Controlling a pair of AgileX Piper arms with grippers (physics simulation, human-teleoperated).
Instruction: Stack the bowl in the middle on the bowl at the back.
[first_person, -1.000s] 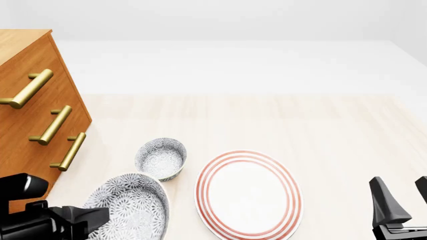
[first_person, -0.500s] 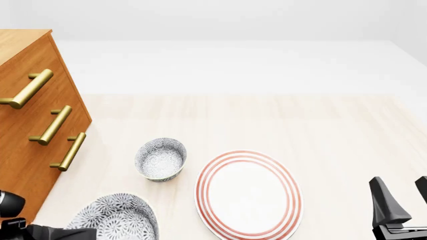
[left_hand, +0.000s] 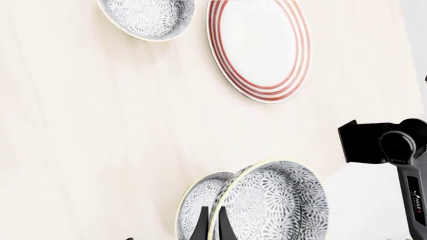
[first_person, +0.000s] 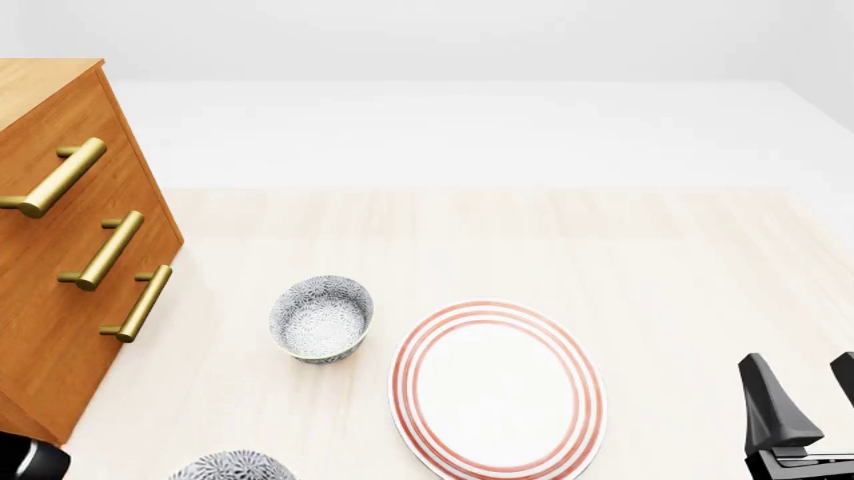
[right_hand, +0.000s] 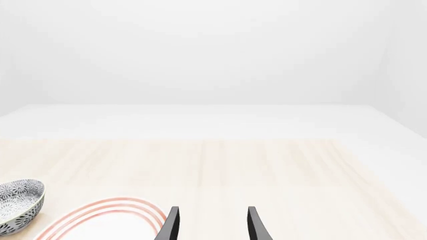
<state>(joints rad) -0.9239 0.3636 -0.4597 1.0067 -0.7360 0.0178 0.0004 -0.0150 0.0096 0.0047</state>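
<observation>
Clerk: Firstly, left wrist view; what is listed?

Checker: Item one, the left gripper (left_hand: 213, 214); its two dark fingers (left_hand: 203, 225) are clamped on the rim of the bowl in the middle (left_hand: 277, 202), one inside the wall, one outside; the bowl stands tilted on edge in the grip. Item two, the bowl at the back (left_hand: 148, 17), upright on the pale wooden table (left_hand: 87, 125), well apart from the held bowl. Item three, the red-ringed plate (left_hand: 260, 45), just beside the bowl at the back; not touching it. Item four, part of the right arm (left_hand: 390, 147), black, off the table's edge.

Clerk: Next, front view?

Checker: The bowl at the back (first_person: 320, 318) sits left of the plate (first_person: 497, 390); only the top of the bowl in the middle (first_person: 230, 466) shows at the lower edge, nearer the camera and to the left; the wooden dresser (first_person: 54, 300) with brass handles (first_person: 107, 250) stands at far left; the right gripper (first_person: 807, 400) rests low right, fingers apart, nothing between them.

Clerk: Lastly, right wrist view?

Checker: The right gripper (right_hand: 212, 225) has its fingers spread over bare table (right_hand: 280, 165); the plate's rim (right_hand: 110, 206) and the bowl at the back (right_hand: 19, 204) lie to one side.
</observation>
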